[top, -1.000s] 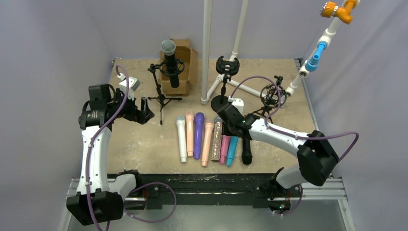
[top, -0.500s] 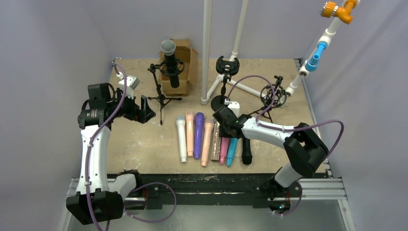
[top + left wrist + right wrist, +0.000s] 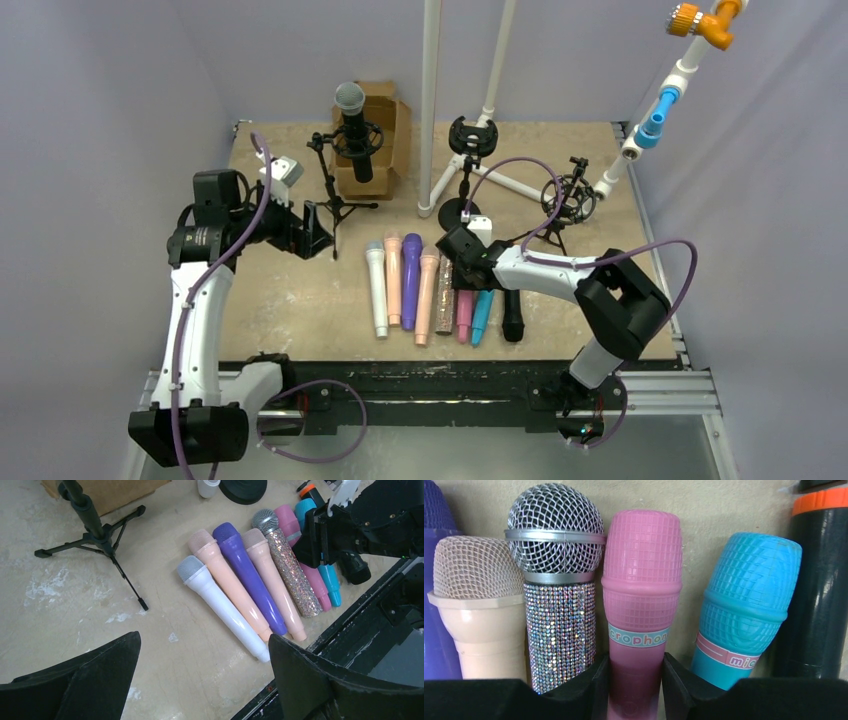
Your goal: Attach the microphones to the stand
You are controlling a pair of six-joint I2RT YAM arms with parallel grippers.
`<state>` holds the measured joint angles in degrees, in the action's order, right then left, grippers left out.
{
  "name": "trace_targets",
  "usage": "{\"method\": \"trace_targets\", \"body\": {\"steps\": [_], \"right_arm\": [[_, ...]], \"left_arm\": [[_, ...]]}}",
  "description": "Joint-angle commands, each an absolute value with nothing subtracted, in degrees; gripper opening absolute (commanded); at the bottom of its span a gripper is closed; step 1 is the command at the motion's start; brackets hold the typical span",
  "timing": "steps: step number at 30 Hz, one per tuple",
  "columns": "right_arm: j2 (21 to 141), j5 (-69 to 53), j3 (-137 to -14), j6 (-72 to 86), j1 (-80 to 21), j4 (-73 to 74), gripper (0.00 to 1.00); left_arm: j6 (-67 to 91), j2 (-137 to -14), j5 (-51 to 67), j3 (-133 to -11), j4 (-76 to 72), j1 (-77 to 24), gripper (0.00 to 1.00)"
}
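Note:
Several microphones lie side by side on the table: white (image 3: 377, 293), light pink (image 3: 394, 280), purple (image 3: 411, 280), peach (image 3: 427, 298), silver glitter (image 3: 444, 300), pink (image 3: 464, 318), blue (image 3: 482, 315), black (image 3: 512, 318). Another black microphone (image 3: 352, 125) sits in a tripod stand (image 3: 335, 195). My right gripper (image 3: 460, 262) is low over the row. In the right wrist view its fingers (image 3: 599, 685) press both sides of the pink microphone (image 3: 642, 580), between the glitter one (image 3: 555, 580) and the blue one (image 3: 744, 610). My left gripper (image 3: 318, 228) is open and empty, left of the row.
An empty round-base stand with a clip (image 3: 471, 140) and a shock-mount tripod (image 3: 568, 198) stand behind the row. A cardboard box (image 3: 385, 140) is at the back. White pipe legs (image 3: 430, 110) rise at the back middle. The table's black front rail (image 3: 400, 378) runs along the near edge.
My right gripper has moved lower over the row and now sits around the pink microphone. My left gripper has shifted slightly right, still open.

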<state>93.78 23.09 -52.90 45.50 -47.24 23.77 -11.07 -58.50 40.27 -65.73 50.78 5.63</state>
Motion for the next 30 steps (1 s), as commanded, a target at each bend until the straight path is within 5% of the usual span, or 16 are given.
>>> {"method": "trace_targets", "body": {"steps": [1,7,17,30], "right_arm": [[93.81,22.17,-53.45,46.72,-47.80,21.10,0.33],[84.77,23.42,-54.63,48.08,-49.34,23.30,0.11],[70.40,24.98,-66.85,46.91,-53.39,25.37,0.05],[74.53,30.84,-80.90,27.62,-65.38,1.53,0.05]], "left_arm": [[-11.00,-57.72,40.17,-67.24,52.19,2.67,1.00],[-9.80,-57.64,42.75,-71.30,54.80,0.40,1.00],[-5.80,-57.04,47.87,-76.18,55.72,-9.13,1.00],[1.31,-60.62,54.43,-77.11,47.18,-19.94,1.00]]}}
